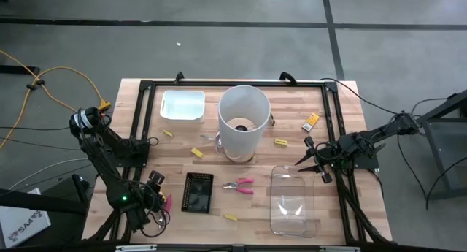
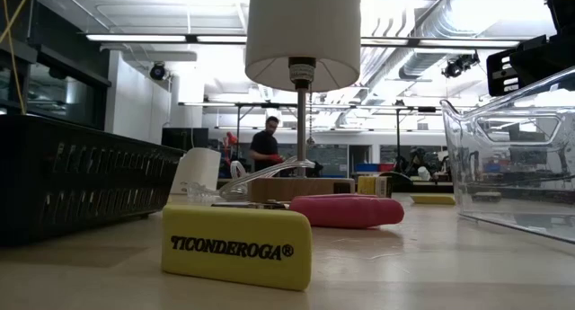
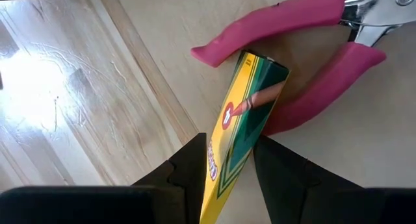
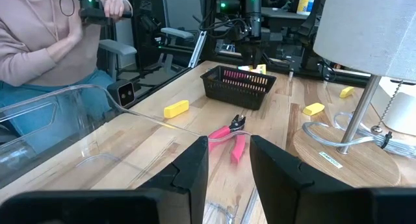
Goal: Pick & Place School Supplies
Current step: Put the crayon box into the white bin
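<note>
Starting right at the left gripper (image 3: 227,143): its jaws are part open around a crayon box (image 3: 250,97), not yet pinching the narrow sides, and the box sticks straight out ahead of them; looks to me like a grip about to close, low over the counter (image 1: 248,230). Just past the tip of the box lies a pink-handled tool (image 3: 279,23), handles splayed; the box overlaps it in the wrist view, but I can't tell if they actually touch.

A bit further out from those jaws sits the black basket (image 1: 198,191); my guess is that's where the supplies go, since it's the nearest container to that arm.

Over on the other side, the right gripper (image 4: 229,143) hangs with its jaws released, nothing between them, just waiting. The second pink-handled tool (image 4: 229,134) lies flat on the counter right ahead of those jaws, so it seems the obvious next pick for that arm. The clear bin (image 4: 58,120) sits close beside the jaws, empty as far as I can see. A yellow eraser (image 4: 176,108) is a little beyond, and two more yellow pieces (image 4: 314,108) lie further out near the lamp base.

The tall white cylinder (image 1: 243,120) stands mid-counter, well off from both jaws; it's not part of the job. The white tray (image 1: 182,106) sits at the far edge. A person (image 4: 39,49) sits past the counter, clear of the arms.
</note>
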